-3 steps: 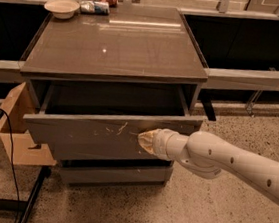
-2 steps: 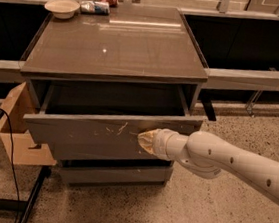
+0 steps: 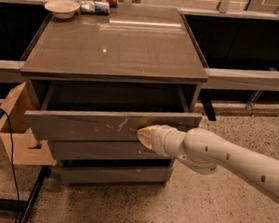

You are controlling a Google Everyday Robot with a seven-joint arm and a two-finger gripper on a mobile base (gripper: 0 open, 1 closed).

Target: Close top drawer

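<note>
Jaws together and empty, the pale gripper (image 3: 144,134) presses against the half-open, scratched grey wood-grain top drawer (image 3: 77,124) to push it in.

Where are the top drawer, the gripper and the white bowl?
top drawer (image 3: 77,125), camera view, left part of its scratched front panel.
gripper (image 3: 143,135), camera view, its tip, at the drawer front.
white bowl (image 3: 61,8), camera view, middle of the bowl.

the gripper (image 3: 143,134), pressed to the scratched front of the top drawer (image 3: 77,125), has edged slightly closer to the cabinet (image 3: 117,45), and the arm (image 3: 234,162) has followed it in; the drawer front now sits a touch deeper under the cabinet's top than a second ago
</note>
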